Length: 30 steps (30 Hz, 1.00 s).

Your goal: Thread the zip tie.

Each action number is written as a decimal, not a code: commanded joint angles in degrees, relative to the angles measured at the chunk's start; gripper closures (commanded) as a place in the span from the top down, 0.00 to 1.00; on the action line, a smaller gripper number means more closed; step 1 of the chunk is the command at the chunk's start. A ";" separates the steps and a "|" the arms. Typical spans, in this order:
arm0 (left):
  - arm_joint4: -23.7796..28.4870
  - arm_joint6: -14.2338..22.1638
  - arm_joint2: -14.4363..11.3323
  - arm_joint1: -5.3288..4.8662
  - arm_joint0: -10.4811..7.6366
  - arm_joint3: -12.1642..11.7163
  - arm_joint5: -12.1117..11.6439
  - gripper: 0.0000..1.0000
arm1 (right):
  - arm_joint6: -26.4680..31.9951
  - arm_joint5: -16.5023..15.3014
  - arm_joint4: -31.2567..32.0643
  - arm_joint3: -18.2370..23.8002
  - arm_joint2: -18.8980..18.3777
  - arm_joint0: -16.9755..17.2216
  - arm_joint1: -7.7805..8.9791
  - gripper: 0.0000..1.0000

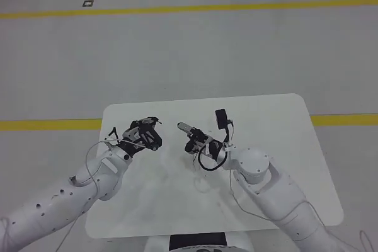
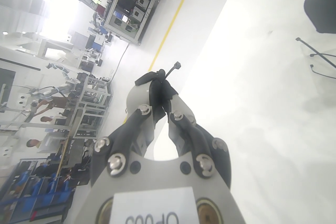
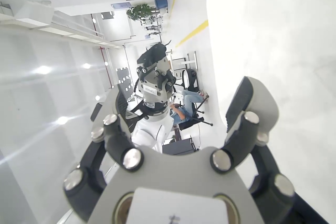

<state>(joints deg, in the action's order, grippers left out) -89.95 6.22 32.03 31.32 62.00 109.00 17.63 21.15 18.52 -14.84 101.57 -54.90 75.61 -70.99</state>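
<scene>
Because the left gripper [image 2: 160, 84] is clamped on the zip tie [image 2: 172, 69] near its head, above the table [image 1: 283, 126], and the right gripper [image 3: 181, 99] gapes empty, the tie could twist or slip when grabbed

The top view looks down from overhead onto the whole worktop [image 1: 271, 126]. The wrist views sit close behind the left tool [image 2: 160, 80] and the right tool [image 3: 179, 93], facing outward across the worktop. Top and right wrist views share the left tool.
</scene>
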 commanded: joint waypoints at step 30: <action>0.00 0.01 0.63 2.25 0.59 -0.63 -2.85 0.00 | -6.54 -2.38 -2.39 -5.09 4.46 -3.43 -2.83 0.38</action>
<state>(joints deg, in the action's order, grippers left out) -89.95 6.23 32.65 33.57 62.59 108.37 14.77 14.56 16.42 -17.28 96.65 -50.56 72.17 -73.76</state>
